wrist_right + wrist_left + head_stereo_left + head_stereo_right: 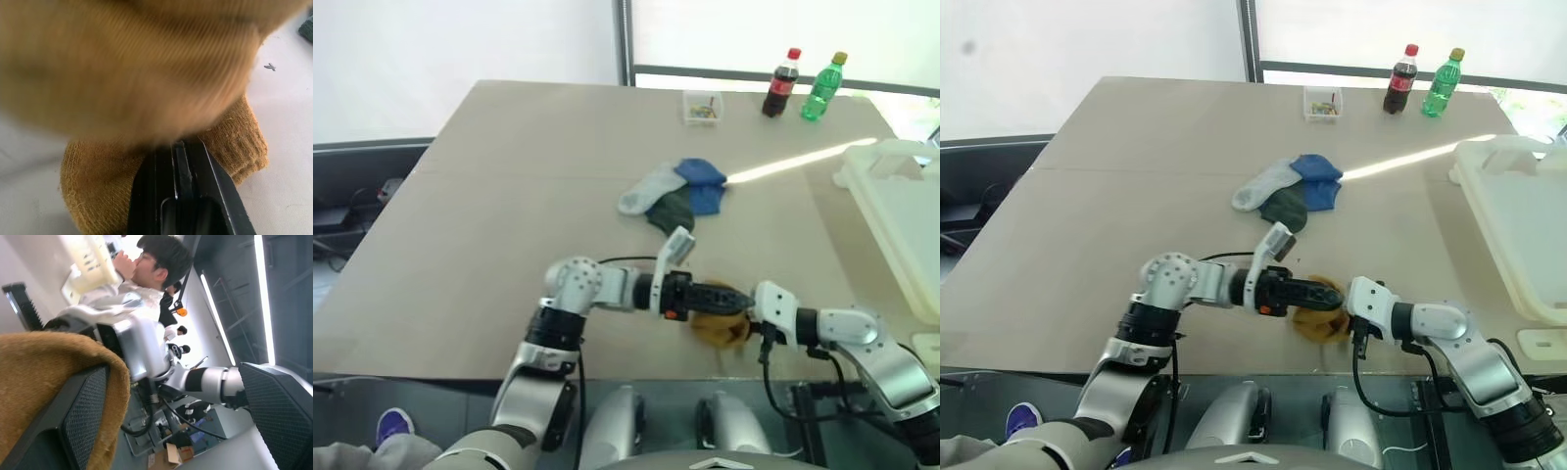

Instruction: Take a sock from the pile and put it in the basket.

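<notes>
A mustard-yellow sock lies bunched at the table's near edge, with my right gripper shut on its ribbed cuff. My left gripper reaches in level from the left and stands open. In the left wrist view the sock drapes over one of its fingers, and the other finger is well apart. The pile of light grey, dark green and blue socks sits mid-table, beyond both grippers. The basket, a large white bin, stands at the table's right edge.
A small clear box, a cola bottle and a green bottle stand along the far edge. A person appears in the left wrist view beyond the right arm. Bare tabletop spreads to the left.
</notes>
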